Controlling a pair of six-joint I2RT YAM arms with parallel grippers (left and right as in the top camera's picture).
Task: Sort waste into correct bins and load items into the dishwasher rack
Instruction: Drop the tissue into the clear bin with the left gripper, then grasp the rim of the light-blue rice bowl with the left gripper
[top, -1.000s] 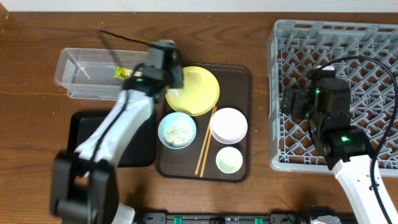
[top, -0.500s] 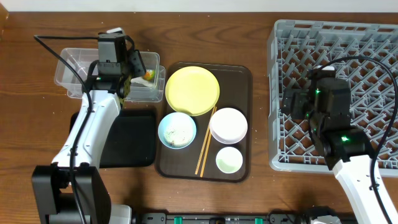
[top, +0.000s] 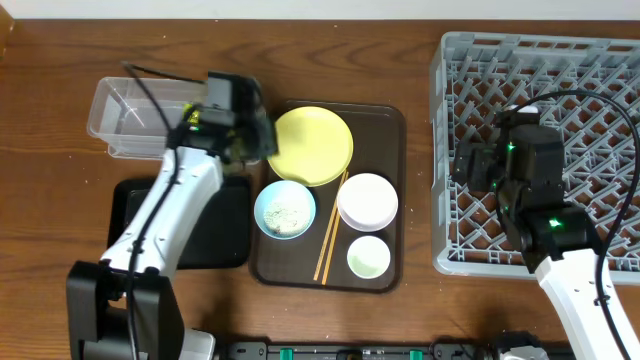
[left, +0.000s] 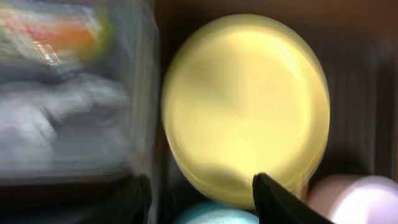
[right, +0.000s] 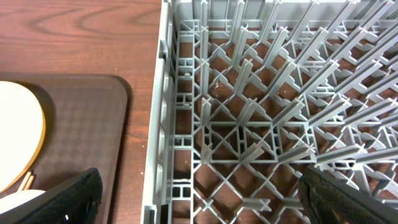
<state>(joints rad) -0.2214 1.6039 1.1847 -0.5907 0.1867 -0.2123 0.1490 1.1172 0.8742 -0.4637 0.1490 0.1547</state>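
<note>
My left gripper (top: 250, 135) hangs open and empty between the clear tub (top: 130, 115) and the yellow plate (top: 312, 146). In the blurred left wrist view its fingers (left: 200, 183) frame the near rim of the plate (left: 245, 106), and a colourful wrapper (left: 59, 31) lies inside the tub (left: 74, 124). The light blue bowl (top: 285, 209) holds rice grains. The white bowl (top: 368, 201), the pale cup (top: 368, 257) and the chopsticks (top: 330, 232) lie beside it. My right gripper (top: 462, 165) is wide open over the left edge of the grey rack (top: 560, 60), with nothing between its fingers (right: 196, 186).
All the dishes rest on a dark brown serving tray (top: 390, 130), whose corner shows in the right wrist view (right: 81, 124). The shallow black tray (top: 130, 215) lies in front of the tub, partly under my left arm. The rack's pegs (right: 249, 93) stand upright.
My left gripper swung left over the clear tub, opened there, then came back right to the plate's left edge. The right arm has not moved.
</note>
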